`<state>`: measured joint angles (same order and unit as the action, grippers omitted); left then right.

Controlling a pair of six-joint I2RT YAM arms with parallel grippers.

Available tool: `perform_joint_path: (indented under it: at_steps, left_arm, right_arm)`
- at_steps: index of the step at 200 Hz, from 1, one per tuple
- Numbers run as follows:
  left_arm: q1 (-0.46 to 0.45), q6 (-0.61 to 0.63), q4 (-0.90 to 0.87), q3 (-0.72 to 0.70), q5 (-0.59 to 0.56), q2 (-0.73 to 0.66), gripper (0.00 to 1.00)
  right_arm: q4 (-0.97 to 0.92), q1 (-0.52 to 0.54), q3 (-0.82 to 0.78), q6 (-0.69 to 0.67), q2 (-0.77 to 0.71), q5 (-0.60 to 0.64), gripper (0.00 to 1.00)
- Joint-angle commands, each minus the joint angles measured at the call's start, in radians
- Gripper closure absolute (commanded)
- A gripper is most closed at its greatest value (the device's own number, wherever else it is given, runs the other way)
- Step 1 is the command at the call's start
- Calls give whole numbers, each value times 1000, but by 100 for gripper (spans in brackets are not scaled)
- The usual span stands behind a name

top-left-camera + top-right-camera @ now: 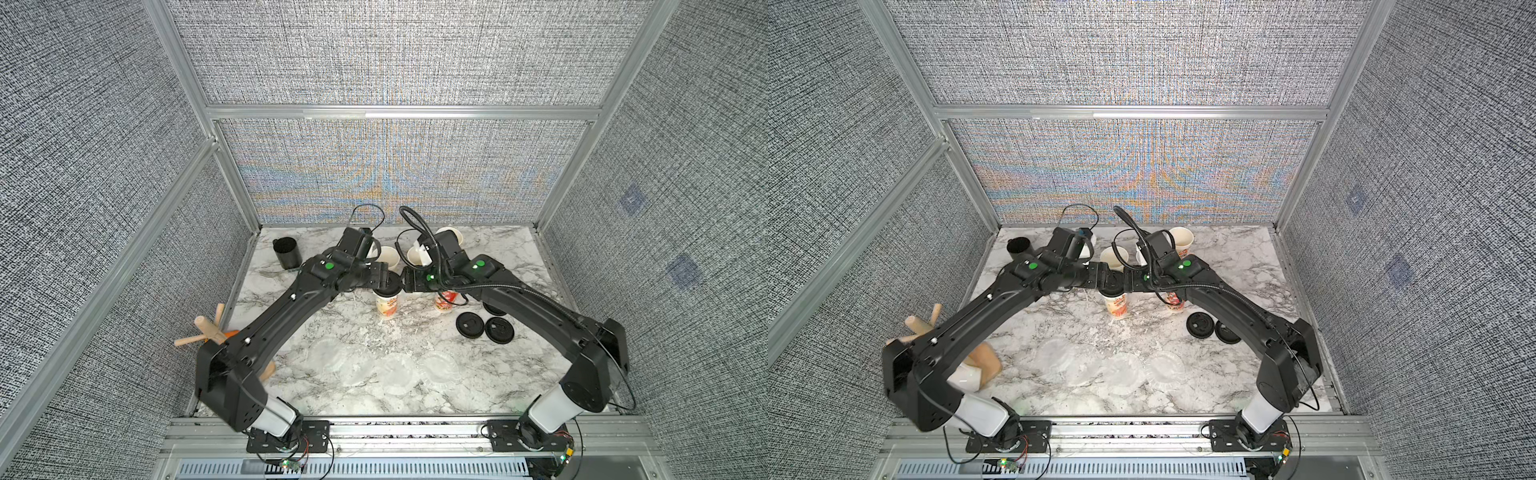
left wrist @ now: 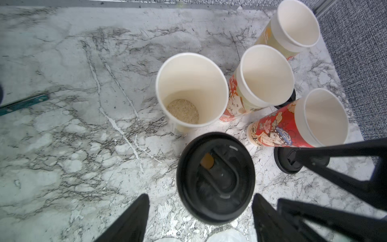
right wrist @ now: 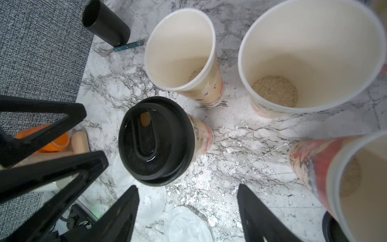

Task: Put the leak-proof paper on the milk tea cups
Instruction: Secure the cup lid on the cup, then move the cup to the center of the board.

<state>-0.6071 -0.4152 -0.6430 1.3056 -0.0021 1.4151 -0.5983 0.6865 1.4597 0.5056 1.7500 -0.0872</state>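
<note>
One milk tea cup [image 1: 387, 307] near the table's middle wears a black lid [image 2: 215, 180]. My left gripper [image 2: 201, 194] hangs open just above it, one finger on each side, touching nothing. My right gripper [image 3: 187, 187] is open too, beside that lidded cup [image 3: 156, 140], with only table and leak-proof paper [image 3: 188, 226] below it. The other milk tea cups stand uncovered: one [image 1: 445, 301] under the right arm, and three behind [image 1: 386, 255] [image 1: 415, 255] [image 1: 451, 235]. Several sheets of leak-proof paper [image 1: 399, 374] lie flat in a row near the front.
Three loose black lids [image 1: 469, 323] [image 1: 498, 330] lie right of the cups, under the right arm. A plain black cup [image 1: 286, 252] and a fork [image 1: 274, 273] sit at the back left. A wooden stand [image 1: 203, 328] sits at the left edge.
</note>
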Motion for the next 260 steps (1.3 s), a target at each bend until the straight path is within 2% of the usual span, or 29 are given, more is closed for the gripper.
perform_joint_path:
  at_steps: [1, 16, 37, 59, 99, 173, 260]
  left_arm:
    - [-4, 11, 140, -140, -43, -118, 12]
    - [-19, 27, 266, -295, -39, -217, 9]
    - [-47, 41, 428, -487, -65, -325, 8]
    - [-59, 41, 548, -638, -108, -433, 8]
    - [-71, 97, 792, -839, -95, -537, 9]
    - [-72, 106, 748, -872, -146, -602, 10]
    - [-72, 99, 713, -861, -141, -590, 10]
  right_arm:
    - [29, -3, -19, -64, -34, 3, 17]
    - [46, -11, -47, -104, -69, -12, 13]
    - [128, -23, -118, -180, -117, -84, 3]
    - [208, -17, -161, -256, -107, -142, 2]
    - [361, 13, -216, -348, -63, -124, 2]
    - [404, 57, -177, -417, 75, -30, 2]
    - [492, 70, -193, -439, 144, -28, 2]
